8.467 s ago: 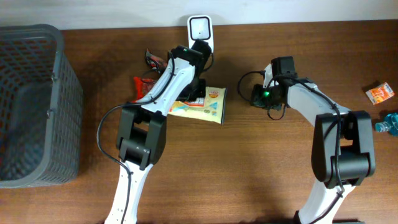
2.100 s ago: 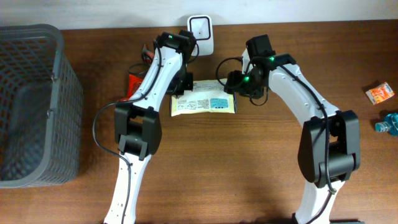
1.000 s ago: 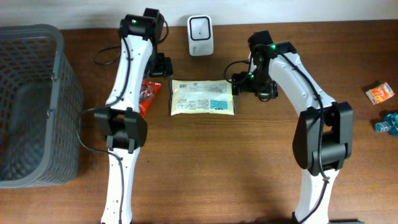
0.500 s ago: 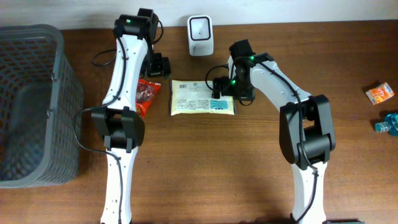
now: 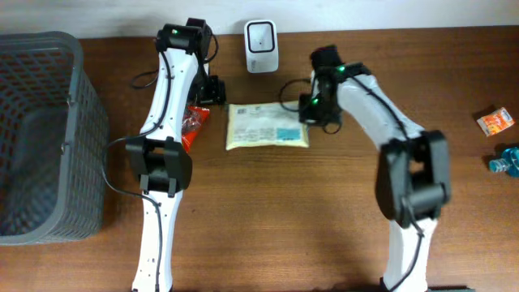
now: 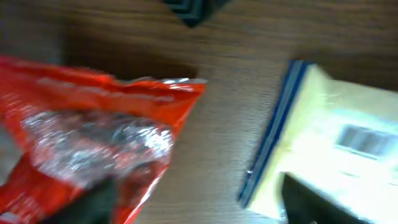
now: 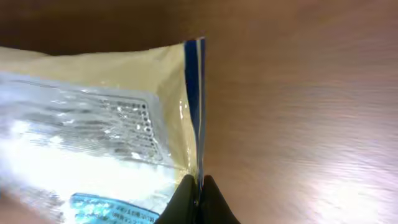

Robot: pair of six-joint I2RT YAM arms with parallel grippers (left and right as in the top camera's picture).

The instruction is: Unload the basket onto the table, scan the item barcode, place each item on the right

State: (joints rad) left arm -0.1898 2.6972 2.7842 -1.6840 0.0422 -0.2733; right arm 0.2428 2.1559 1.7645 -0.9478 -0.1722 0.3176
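1. Yellow packet (image 5: 268, 126) lies flat on the tabletop (image 5: 324, 211), printed label up, near the white scanner (image 5: 261, 35).
2. Right claw (image 7: 196, 190) is clamped on the yellow packet's blue-striped edge.
3. Left claw (image 6: 199, 208) stands apart and empty, over the red packet (image 6: 87, 143); view blurred.

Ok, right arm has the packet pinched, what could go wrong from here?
The right pincer holds the yellow packet only by its thin blue seal strip, so it could slip or droop on lifting. The white scanner stands just beyond the packet; a swing might knock it.
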